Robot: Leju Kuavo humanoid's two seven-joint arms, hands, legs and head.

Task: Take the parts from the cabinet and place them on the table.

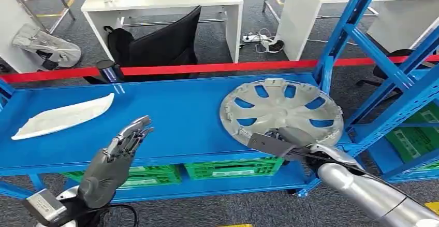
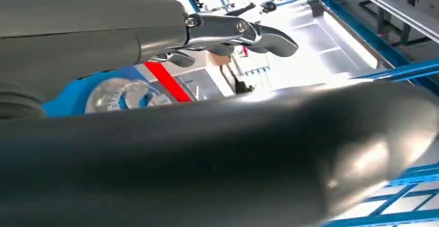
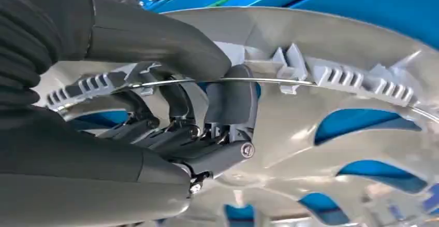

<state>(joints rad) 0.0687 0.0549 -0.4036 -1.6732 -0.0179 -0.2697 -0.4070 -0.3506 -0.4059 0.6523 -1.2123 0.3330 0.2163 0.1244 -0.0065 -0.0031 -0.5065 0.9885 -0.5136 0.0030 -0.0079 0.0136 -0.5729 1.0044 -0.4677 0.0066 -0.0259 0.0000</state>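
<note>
R hand grips the near rim of the silver hubcap; in the right wrist view its fingers curl over the rim's wire ring, thumb on the other side. Hubcap lies concave side up on the blue shelf, R part, near edge just past the shelf's front lip, beside a blue upright post. L hand hovers in front of the shelf's mid-L, fingers straight and close together, holding nothing, not touching anything. White curved panel lies flat at shelf's L end, well apart from both hands. Green crates sit on the level below. Red barrier tape runs behind the shelf; beyond it a white desk w/ a black chair.
</note>
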